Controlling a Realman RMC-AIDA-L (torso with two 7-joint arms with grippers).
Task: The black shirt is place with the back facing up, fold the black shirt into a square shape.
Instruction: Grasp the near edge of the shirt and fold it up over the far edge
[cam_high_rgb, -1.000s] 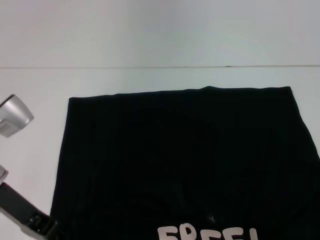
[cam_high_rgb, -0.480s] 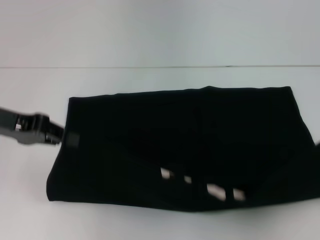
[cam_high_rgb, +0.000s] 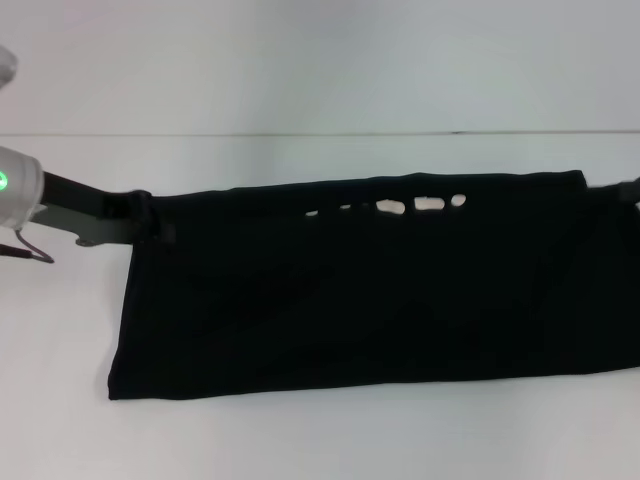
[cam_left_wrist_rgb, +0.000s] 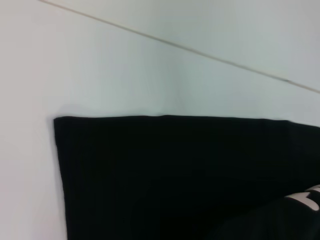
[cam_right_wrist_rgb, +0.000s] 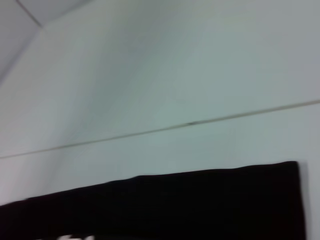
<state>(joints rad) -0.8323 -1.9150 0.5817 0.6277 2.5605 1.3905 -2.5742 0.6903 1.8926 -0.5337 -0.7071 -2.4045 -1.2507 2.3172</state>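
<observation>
Fingers of my left gripper (cam_high_rgb: 150, 215) pinch the black shirt (cam_high_rgb: 360, 300) at its far left corner; my right gripper (cam_high_rgb: 630, 190) is mostly hidden. A second ago the near hem lay toward me; now it's carried far, lettering under. One fold under way. White surface (cam_high_rgb: 300, 440), pale wall.

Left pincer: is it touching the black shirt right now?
Touching. In the head view the left pincer meets the black shirt at its far left corner, no gap between them.
</observation>
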